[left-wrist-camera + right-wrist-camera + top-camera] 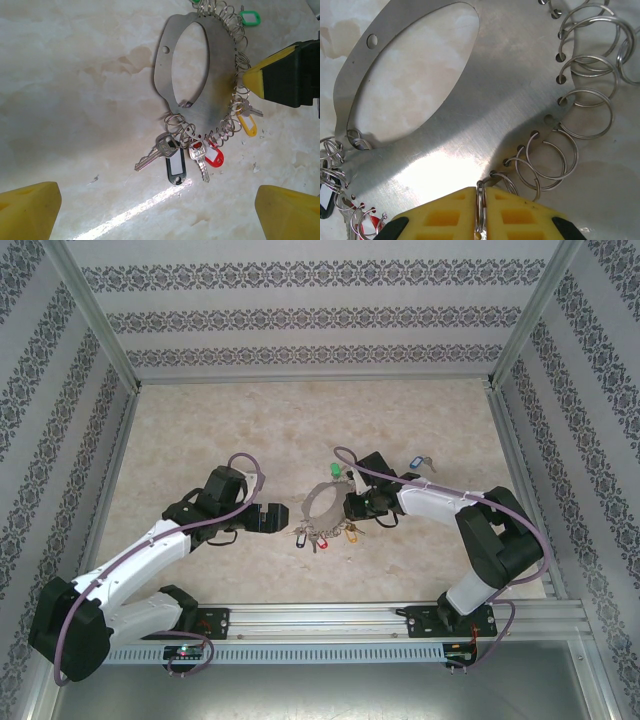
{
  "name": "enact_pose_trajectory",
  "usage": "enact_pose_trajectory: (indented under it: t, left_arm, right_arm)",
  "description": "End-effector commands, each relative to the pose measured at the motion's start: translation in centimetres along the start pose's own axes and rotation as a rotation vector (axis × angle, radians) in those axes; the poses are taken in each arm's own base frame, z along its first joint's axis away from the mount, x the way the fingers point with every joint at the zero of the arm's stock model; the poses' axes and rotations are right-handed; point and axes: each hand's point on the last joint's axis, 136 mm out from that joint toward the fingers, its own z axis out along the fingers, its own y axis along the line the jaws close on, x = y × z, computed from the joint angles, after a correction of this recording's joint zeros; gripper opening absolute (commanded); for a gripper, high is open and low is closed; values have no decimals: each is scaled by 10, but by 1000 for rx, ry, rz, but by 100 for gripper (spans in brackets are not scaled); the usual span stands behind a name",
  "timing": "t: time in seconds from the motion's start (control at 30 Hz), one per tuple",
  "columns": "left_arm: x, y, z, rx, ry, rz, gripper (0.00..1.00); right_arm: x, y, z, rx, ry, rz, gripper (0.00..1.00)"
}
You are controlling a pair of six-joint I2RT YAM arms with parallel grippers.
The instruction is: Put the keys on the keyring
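- Right gripper (480, 216) is clenched: its yellow fingers (440, 217) pinch one thin split ring (480, 197) right at the keyring's outer edge. The ring's lower part is swallowed between the pads and cut off by the frame bottom.
- Keyring (470, 125) up close is a flat band of brushed grey metal around a big oval opening, with one small round hole in the narrow side. The right wrist view crops its far end.
- A row of tiny holes runs along its rim, each threaded with a wire loop (585, 107). The loops overlap, so they are hard to count.
- Left gripper (159, 212) is released and spread wide. Just its yellow fingertips poke into the bottom corners of its own view, well apart from the keyring.
- From the left wrist, the keys (150, 159) bunch at the keyring's near end: a silver one beside a black tag (175, 169), and another by a red tag (215, 157).
- A yellow tag (247, 125) hangs just below the right gripper's fingertip, and its key is half hidden among the loops.
- A green tag (249, 19) sits at the top, tangled in the loops. Another scrap of green is clipped by the frame edge.
- From above, the keyring lies flat on the pale marbled table (200, 430), mid-table between the two grippers, with the right one on its right edge. The keys are too small to sort there.
- A blue-tagged key (418, 462) lies apart, just beyond the right arm.
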Motion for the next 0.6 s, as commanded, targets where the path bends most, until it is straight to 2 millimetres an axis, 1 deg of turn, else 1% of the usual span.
enact_pose_trajectory:
  t: [0.0, 0.3, 0.5, 0.57]
  left_arm:
    - [-3, -9, -4, 17, -12, 37, 100]
    - [-4, -9, -4, 13, -12, 41, 100]
    - [-5, -9, -4, 11, -12, 40, 100]
    - [-6, -10, -4, 11, -15, 42, 100]
  right_arm:
    - [2, -3, 1, 29, 7, -36, 15]
    - [7, -5, 8, 42, 25, -50, 16]
    - [7, -3, 9, 40, 31, -63, 12]
    - [7, -3, 8, 40, 28, -63, 8]
